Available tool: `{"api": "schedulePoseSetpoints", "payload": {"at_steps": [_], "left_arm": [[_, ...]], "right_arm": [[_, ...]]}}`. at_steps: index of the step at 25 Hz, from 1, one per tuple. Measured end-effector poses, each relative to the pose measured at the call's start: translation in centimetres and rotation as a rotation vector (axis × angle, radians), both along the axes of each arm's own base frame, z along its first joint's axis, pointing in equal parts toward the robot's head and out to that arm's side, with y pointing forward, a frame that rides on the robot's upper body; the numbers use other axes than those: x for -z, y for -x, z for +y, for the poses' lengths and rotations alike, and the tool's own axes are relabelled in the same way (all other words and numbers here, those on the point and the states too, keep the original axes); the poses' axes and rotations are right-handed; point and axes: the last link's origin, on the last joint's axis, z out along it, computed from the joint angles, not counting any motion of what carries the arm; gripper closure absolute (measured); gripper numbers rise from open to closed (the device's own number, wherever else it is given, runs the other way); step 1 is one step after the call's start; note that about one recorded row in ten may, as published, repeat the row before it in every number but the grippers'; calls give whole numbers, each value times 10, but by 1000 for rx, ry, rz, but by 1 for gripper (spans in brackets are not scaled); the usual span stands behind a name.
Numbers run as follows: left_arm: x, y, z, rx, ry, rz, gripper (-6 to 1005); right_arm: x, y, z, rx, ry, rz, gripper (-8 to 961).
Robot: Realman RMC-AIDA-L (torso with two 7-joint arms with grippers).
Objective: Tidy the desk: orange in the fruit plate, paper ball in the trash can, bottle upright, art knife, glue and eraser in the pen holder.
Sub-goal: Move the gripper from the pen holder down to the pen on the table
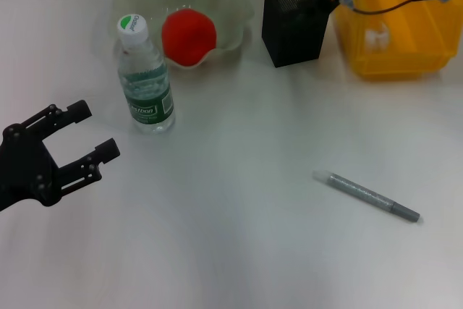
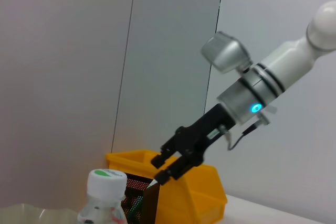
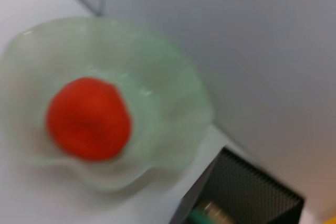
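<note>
One glue [image 1: 367,195] on white desk [image 1: 239,251].

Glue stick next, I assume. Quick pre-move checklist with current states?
1. Glue alone on the desk, nothing touching it: ok.
2. Right gripper away from the glue, above the pen holder: ok.
3. Right gripper's fingers about half open; empty or not: cannot tell.
4. Left gripper open, parked left of the bottle: ok.
5. Bottle upright: ok.
6. Orange in the fruit plate: ok.
</note>
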Motion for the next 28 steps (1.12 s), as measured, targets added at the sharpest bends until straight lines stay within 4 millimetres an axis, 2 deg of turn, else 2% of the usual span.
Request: {"api": "schedulePoseSetpoints", "payload": {"at_steps": [4, 8, 13, 18, 28], "left_arm": [[-1, 1, -2, -2, 1, 1, 214], [-2, 4, -4, -7, 1, 6, 214], [-3, 4, -4, -7, 2, 7, 214], [-3, 4, -3, -4, 2, 8, 214], [-4, 4, -1, -4, -1, 14, 214]], "right_arm": [[-10, 11, -26, 38, 99, -40, 411], [-15, 17, -60, 115, 243, -99, 413], [-7, 7, -88, 208, 393, -206, 416], [3, -8, -102, 266, 457, -267, 419], [24, -25, -117, 300, 544, -306, 439]]}}
